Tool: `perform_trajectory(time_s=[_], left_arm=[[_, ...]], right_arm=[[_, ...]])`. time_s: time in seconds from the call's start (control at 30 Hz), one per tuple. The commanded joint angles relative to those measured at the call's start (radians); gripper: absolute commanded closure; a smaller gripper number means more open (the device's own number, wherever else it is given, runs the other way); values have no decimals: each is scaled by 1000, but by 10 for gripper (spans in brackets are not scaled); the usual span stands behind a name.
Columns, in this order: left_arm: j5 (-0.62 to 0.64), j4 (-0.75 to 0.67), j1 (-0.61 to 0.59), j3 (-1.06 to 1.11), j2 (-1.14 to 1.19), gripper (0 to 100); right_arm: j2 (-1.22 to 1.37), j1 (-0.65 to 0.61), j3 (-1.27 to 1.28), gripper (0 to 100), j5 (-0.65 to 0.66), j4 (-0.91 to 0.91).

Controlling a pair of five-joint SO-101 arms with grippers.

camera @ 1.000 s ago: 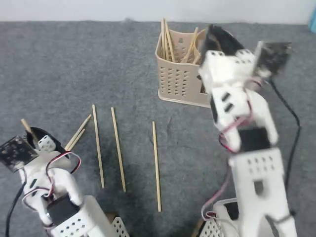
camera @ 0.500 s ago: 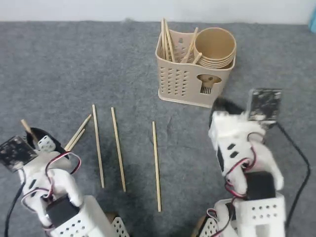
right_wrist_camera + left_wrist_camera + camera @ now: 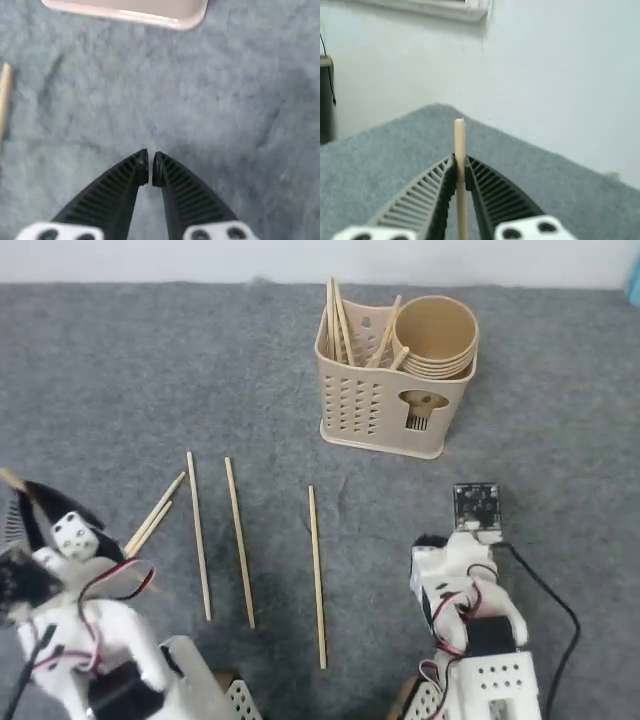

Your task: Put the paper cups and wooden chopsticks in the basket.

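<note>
Left tool [image 3: 30,508] sits at the near left corner in the high view, clamped on one chopstick [image 3: 12,480] whose end pokes up and away. Right tool [image 3: 430,542] is low over the grey tabletop [image 3: 120,370], near side of the basket [image 3: 385,390] and apart from it. Paper cups [image 3: 435,335] are nested in a stack in the basket's right half, upright sticks [image 3: 340,320] in its left half. Loose chopsticks [image 3: 238,540] lie flat between the arms: three single ones roughly parallel, plus a slanted pair [image 3: 155,510] beside the left arm. White wall [image 3: 300,260] runs along the far edge, blue object [image 3: 635,280] at the far right edge. Left wrist view: left tool [image 3: 460,162] is pinching the chopstick [image 3: 459,135], stick standing out past the tips; grey tabletop [image 3: 395,150] below, white wall [image 3: 545,75] behind, white ledge [image 3: 445,7] up on the wall, dark object [image 3: 325,100] at the edge. Right wrist view: right tool [image 3: 150,167] has its tips drawn together with a slit between them, pointing at bare grey tabletop [image 3: 225,100]; basket's base edge [image 3: 130,10] ahead, one loose chopstick end [image 3: 4,100] at the side.
</note>
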Motion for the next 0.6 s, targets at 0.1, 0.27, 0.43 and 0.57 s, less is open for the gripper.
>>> perform_trajectory(time_s=[0.1,0.27,0.43,0.57], left_arm=[[-14,-46,78,-282,170,987],[-9,-195,153,-542,496,987],[-9,-284,382,-766,763,987],[-9,-420,592,-796,847,987]], right_arm=[[-142,10,12,969,6,116],[-157,10,11,969,11,134],[-157,10,11,969,14,134],[-157,12,11,969,14,147]])
